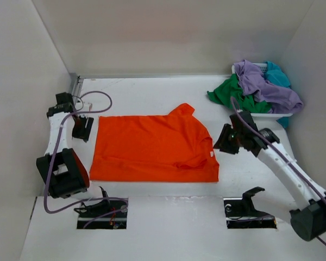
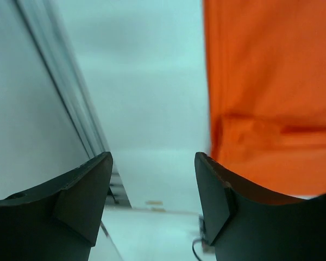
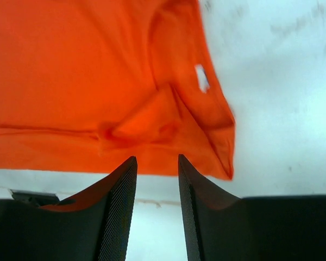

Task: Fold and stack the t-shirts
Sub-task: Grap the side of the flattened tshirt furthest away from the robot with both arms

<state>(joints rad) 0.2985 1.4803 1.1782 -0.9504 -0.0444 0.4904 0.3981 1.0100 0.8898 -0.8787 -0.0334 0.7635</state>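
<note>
While left end effector (image 2: 152, 157) (9 o'clock) and right end effector (image 3: 157, 159) (3 o'clock) gape empty | risk: orange t-shirt (image 1: 152, 149) rumpled near collar, fold may skew

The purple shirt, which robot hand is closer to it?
Right. The right gripper hangs just in front of the purple shirt, by the orange shirt's collar. The left gripper is far across, past the orange shirt's hem.
</note>
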